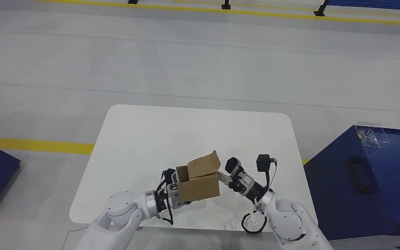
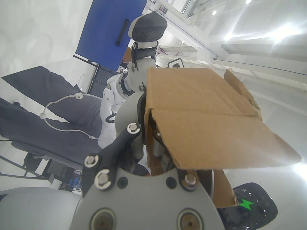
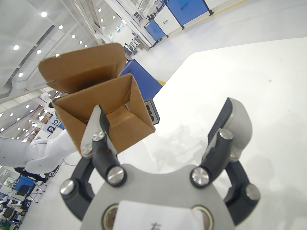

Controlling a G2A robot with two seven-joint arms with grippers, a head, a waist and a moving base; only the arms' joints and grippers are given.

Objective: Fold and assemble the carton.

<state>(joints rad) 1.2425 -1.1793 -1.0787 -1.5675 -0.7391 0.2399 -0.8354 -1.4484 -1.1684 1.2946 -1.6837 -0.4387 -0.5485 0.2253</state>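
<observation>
So the carton (image 1: 199, 182) is sitting right between the two arms, over the near edge of the white surface (image 1: 187, 131), pretty much centred side to side. From the right wrist cam it looks lifted up rather than resting, since there's a shadow on the surface under it.

The left claw (image 1: 175, 190) has it. It's clamped on one end of the carton, and in the left wrist cam the cardboard wall (image 2: 203, 111) runs straight into that claw (image 2: 148, 120). One grey finger is showing on the outer side and the other is hidden behind the cardboard.

The right claw (image 1: 224, 180) is at the opposite end with its fingers spread wide apart, not gripping anything. In its own cam (image 3: 163, 105), one finger (image 3: 99, 123) is right up against the lower edge of the carton's open mouth, and the other is way out over bare surface (image 3: 239, 72). Can't really tell if that first finger is pressing on the cardboard or just overlapping it.

The carton (image 3: 103, 111) is popped open into a tube, with the open end facing the right claw. One flap (image 3: 84, 65) is sticking up over that end, tilted, not folded in. You can see the same flap (image 1: 203, 165) from the top too.

A blue cabinet (image 1: 356, 181) stands off the right side of the surface, and there's a yellow line (image 1: 44, 145) on the floor on the left.
</observation>
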